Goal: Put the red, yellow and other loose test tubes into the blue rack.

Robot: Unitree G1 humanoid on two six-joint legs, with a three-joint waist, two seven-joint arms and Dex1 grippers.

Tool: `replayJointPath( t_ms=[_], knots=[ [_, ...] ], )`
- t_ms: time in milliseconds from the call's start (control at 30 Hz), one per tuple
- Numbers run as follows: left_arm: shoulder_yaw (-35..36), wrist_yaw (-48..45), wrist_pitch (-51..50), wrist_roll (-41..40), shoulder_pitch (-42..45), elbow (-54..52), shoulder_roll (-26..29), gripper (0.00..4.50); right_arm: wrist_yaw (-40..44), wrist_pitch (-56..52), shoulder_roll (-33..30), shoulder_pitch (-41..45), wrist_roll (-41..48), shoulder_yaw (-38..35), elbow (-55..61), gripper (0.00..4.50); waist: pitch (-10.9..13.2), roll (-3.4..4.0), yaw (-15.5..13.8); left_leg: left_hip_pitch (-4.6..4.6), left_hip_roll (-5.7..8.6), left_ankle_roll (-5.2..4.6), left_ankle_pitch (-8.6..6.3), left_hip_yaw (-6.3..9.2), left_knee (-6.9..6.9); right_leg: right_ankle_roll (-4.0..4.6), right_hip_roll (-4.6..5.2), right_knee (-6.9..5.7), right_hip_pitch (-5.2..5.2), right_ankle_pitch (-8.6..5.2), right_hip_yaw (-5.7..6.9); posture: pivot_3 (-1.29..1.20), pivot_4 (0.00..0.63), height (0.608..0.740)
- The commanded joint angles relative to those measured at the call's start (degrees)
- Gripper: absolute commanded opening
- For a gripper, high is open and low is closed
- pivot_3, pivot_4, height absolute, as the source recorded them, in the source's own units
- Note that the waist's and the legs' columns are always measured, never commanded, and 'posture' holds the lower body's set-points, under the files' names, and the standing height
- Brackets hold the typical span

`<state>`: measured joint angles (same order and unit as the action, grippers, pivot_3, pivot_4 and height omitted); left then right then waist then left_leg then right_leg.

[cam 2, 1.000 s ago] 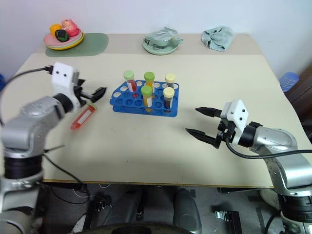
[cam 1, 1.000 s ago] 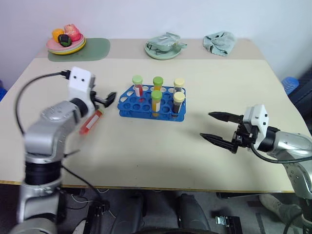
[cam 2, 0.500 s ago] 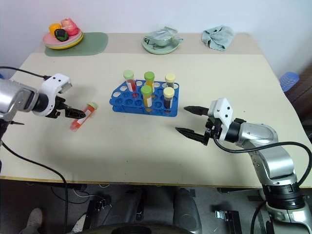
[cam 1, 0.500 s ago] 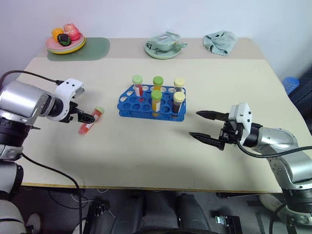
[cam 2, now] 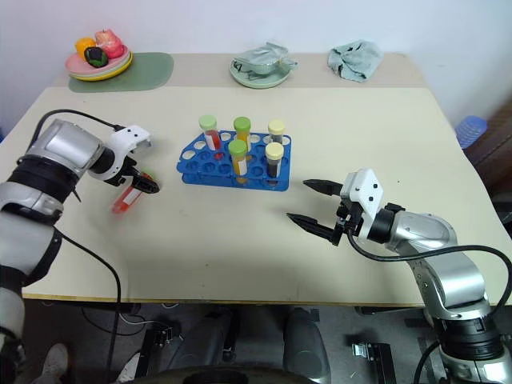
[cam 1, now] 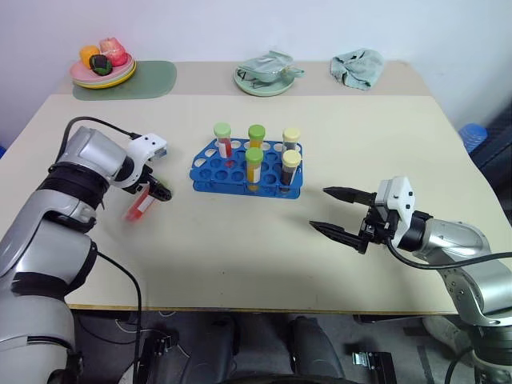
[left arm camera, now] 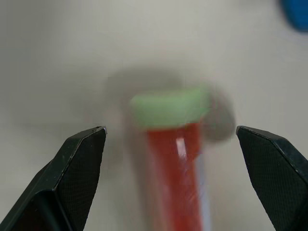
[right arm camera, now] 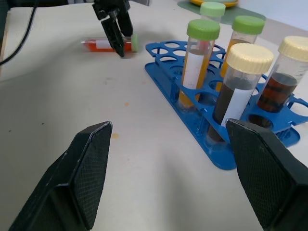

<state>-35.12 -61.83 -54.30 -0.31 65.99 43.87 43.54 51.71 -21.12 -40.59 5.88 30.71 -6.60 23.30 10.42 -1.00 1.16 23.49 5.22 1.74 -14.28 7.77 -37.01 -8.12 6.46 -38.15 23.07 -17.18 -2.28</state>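
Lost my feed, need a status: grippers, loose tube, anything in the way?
Left gripper open, straddling red tube lying on table. Right gripper open, empty. Five tubes in rack. Nothing between tube and rack.

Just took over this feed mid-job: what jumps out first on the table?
The blue rack at mid-table, with five capped tubes standing in it, draws the eye first. To its left a red test tube with a green cap lies loose on the table, and the left pincer points down over its cap end, fingers open on either side. The right pincer hangs open and empty right of the rack.
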Motion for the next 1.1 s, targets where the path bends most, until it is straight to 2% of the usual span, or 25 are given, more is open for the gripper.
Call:
replayJointPath(
  t_ms=[33,67,133,167,233,300,433,500,600,733,767,900,933,1033,1100],
  knots=[
    [0.96,-1.49,0.51,2.92,1.21,0.56,0.19,3.22,-0.77,-0.59,-0.70,-0.65,1.38,-2.51,3.37,3.86,0.00,0.00,-0.02,0.00,0.00,0.00,0.00,0.00,0.00,0.00,0.00,0.00,0.00,0.00,0.00,0.00,0.150,0.740],
    [1.18,-1.84,0.20,3.23,0.99,0.29,0.14,2.78,-0.91,-0.77,-0.71,-0.82,1.42,-2.68,3.61,3.86,0.00,0.00,-0.03,0.00,0.00,0.00,0.00,-0.01,0.00,0.00,0.00,0.00,0.00,0.00,0.00,0.00,0.150,0.740],
    [1.51,-2.32,-0.07,3.85,0.41,-0.24,0.25,2.78,-1.10,-1.01,-0.72,-0.97,1.49,-2.84,3.88,3.86,0.00,0.00,-0.03,0.00,0.00,0.00,0.00,-0.01,0.00,0.00,0.00,0.00,0.00,0.00,0.00,0.00,0.150,0.740],
    [1.83,-2.49,-0.69,3.96,0.06,-0.74,0.45,2.43,-1.16,-1.11,-0.73,-1.01,1.53,-2.87,3.99,3.86,0.00,0.00,-0.04,0.00,-0.01,0.00,0.00,-0.01,0.00,0.00,0.00,0.00,0.00,0.00,0.00,0.00,0.150,0.740],
    [2.70,-2.33,-2.25,4.05,-0.51,-1.58,0.69,2.03,-1.24,-1.22,-0.76,-1.02,1.61,-2.87,4.08,3.86,0.00,-0.01,-0.05,0.00,-0.01,0.00,0.00,0.00,-0.01,0.00,0.00,0.00,0.00,0.00,0.00,0.00,0.150,0.740],
    [3.86,-1.62,-4.01,4.04,-1.26,-2.79,0.92,1.14,-1.27,-1.31,-0.73,-0.95,1.66,-2.80,4.07,3.86,0.00,-0.01,-0.03,0.01,-0.02,0.00,0.00,0.00,-0.01,0.00,0.00,-0.01,0.00,0.00,0.00,0.00,0.150,0.740],
    [5.40,-1.81,-8.66,3.29,-4.35,-8.10,2.14,1.14,-0.56,-0.77,-0.54,-0.21,1.37,-2.13,2.84,3.86,0.00,0.00,0.07,0.00,-0.05,-0.01,0.00,0.00,-0.01,0.00,0.00,-0.03,0.00,0.00,-0.01,0.00,0.150,0.740],
    [6.45,-1.38,-10.88,2.84,-6.00,-11.22,2.57,0.90,0.11,-0.33,-0.47,0.31,1.09,-1.67,1.94,3.86,0.00,0.00,0.07,0.00,-0.06,-0.01,0.00,0.00,-0.01,0.00,0.00,-0.04,0.01,0.00,-0.01,0.00,0.150,0.740],
    [9.43,0.50,-14.05,1.85,-7.88,-15.00,2.74,0.89,1.09,0.21,-0.37,1.21,0.77,-1.24,0.70,3.86,0.00,0.00,0.03,0.00,-0.06,-0.01,0.00,0.00,-0.01,0.00,0.00,-0.04,0.01,0.00,-0.01,0.00,0.150,0.740],
    [18.56,4.38,-16.02,-1.15,-11.76,-25.55,3.69,0.89,2.18,1.21,-0.22,1.74,0.27,-0.99,-0.80,3.86,0.00,0.00,-0.06,0.00,-0.08,0.00,0.00,0.00,-0.01,0.00,0.02,-0.05,0.03,0.00,-0.03,0.00,0.150,0.740],
    [23.52,5.22,-16.77,-3.28,-12.32,-29.27,3.14,0.89,2.41,1.41,-0.20,1.72,0.24,-1.05,-1.07,3.86,0.00,0.00,-0.12,0.01,-0.08,0.00,0.00,0.01,-0.01,0.00,0.02,-0.05,0.02,0.00,-0.02,0.00,0.150,0.740],
    [44.24,10.59,-15.79,-11.68,-14.84,-44.34,-3.15,0.89,3.10,1.78,-0.44,1.47,0.25,-1.42,-1.45,3.86,0.03,-0.07,-0.64,0.11,-0.07,0.01,0.01,0.05,-0.09,0.00,0.06,0.00,0.03,0.00,0.00,0.00,0.150,0.740],
    [46.91,12.33,-14.91,-12.62,-15.67,-47.24,-4.54,0.89,3.34,1.89,-0.52,1.45,0.26,-1.57,-1.68,3.86,0.03,-0.08,-0.58,0.15,-0.07,0.06,0.04,0.05,-0.12,0.00,0.07,0.03,0.04,0.00,0.01,0.00,0.150,0.740],
    [53.39,14.04,-20.44,-19.84,-16.68,-61.17,-10.07,0.89,3.19,1.23,-0.96,1.61,0.51,-2.37,-1.93,3.86,0.02,-0.07,-0.26,0.14,-0.06,0.33,0.18,0.00,-0.11,0.00,0.12,0.03,0.06,0.01,0.00,0.00,0.150,0.740],
    [55.10,19.33,-14.89,-20.62,-19.87,-66.00,-17.15,0.89,2.08,0.81,-0.89,1.52,0.40,-3.27,-2.25,3.86,-0.02,-0.01,-0.33,0.10,-0.06,0.33,0.18,-0.03,-0.07,-0.01,0.11,0.01,0.05,0.01,-0.01,0.00,0.150,0.740]
  ],
)
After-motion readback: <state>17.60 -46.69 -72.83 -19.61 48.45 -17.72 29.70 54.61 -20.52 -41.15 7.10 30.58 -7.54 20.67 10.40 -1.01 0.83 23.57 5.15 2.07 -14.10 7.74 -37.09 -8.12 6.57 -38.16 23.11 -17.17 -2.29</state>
